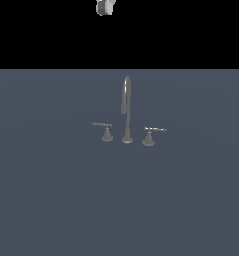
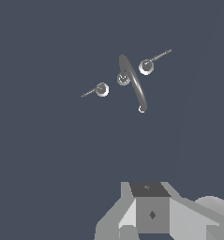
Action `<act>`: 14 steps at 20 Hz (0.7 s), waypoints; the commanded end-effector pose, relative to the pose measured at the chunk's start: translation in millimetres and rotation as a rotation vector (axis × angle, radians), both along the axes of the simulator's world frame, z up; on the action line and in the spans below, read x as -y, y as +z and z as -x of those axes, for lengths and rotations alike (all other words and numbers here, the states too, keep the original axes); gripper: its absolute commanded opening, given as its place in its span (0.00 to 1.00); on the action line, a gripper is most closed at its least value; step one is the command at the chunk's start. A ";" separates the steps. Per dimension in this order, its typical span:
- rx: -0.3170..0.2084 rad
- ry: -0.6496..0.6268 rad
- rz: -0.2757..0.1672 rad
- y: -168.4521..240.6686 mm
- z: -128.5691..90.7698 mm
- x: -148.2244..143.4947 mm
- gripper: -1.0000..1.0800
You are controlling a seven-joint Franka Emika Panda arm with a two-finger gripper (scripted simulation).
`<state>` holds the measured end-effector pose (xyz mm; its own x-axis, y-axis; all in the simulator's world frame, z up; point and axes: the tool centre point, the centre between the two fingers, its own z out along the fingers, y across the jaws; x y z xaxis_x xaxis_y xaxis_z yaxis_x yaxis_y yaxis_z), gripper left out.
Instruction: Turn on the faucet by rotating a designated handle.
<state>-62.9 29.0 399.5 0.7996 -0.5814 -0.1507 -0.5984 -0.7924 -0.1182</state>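
The faucet (image 1: pixel 127 112) stands on the grey floor, with a tall gooseneck spout on a round base. The handle (image 1: pixel 106 132) is the darker one on the exterior view's left, its thin lever pointing away from the spout. The twin handle (image 1: pixel 149 136), with whitish highlights, is on the right. My gripper (image 1: pixel 106 7) is high above and far from the faucet, only partly in view. In the wrist view the faucet (image 2: pixel 132 84) lies far below, with the darker handle (image 2: pixel 101 89) and the brighter twin (image 2: pixel 146 66). The gripper's grey body (image 2: pixel 151 211) shows; the jaw gap cannot be made out.
A flat grey-blue floor (image 1: pixel 51 200) spreads all around the faucet, with a black background behind it. Nothing else shows in either view.
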 end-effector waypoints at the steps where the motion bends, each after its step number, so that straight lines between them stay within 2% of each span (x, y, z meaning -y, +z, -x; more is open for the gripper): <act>1: -0.015 -0.073 -0.004 -15.3 -18.1 -4.3 0.00; 14: -0.086 -0.449 0.021 -109.9 -99.2 -24.2 0.00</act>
